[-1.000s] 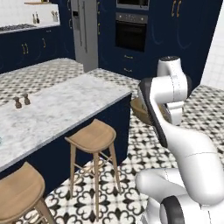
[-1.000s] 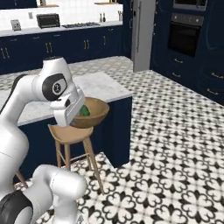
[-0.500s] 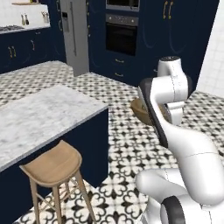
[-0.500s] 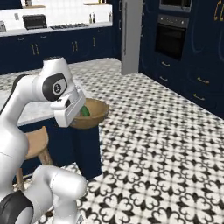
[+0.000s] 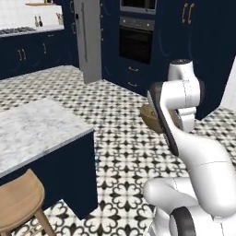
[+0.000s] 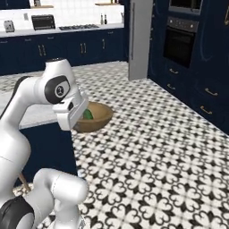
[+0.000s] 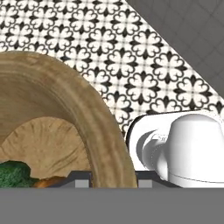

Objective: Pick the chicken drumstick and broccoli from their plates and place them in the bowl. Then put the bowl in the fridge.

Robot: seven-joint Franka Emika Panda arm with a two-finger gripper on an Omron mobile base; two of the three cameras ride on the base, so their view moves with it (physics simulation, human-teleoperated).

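The wooden bowl [image 6: 99,119] hangs in the air over the tiled floor, and my gripper [image 7: 113,181] is shut on its rim. In the hand view the thick bowl rim [image 7: 101,127] runs between the two dark fingertips [image 7: 81,179]. Inside lie the dark green broccoli [image 7: 13,175] and an orange-brown bit of the chicken drumstick [image 7: 47,183]. The right base view also shows the broccoli [image 6: 88,114] beside the hand. From the left base view the bowl [image 5: 148,118] peeks out behind the arm. The grey fridge [image 5: 90,40] [image 6: 139,38] stands ahead with its door shut. The plates are out of view.
The marble island counter [image 5: 32,129] and a wooden stool [image 5: 18,203] lie to the left. A built-in oven [image 5: 136,39] [image 6: 179,42] sits in navy cabinets right of the fridge. Patterned floor stretches between me and the fridge.
The whole picture has shifted as the base drives: island and stools slide away to the left, fridge and oven come closer. The bowl stays in the shut gripper.
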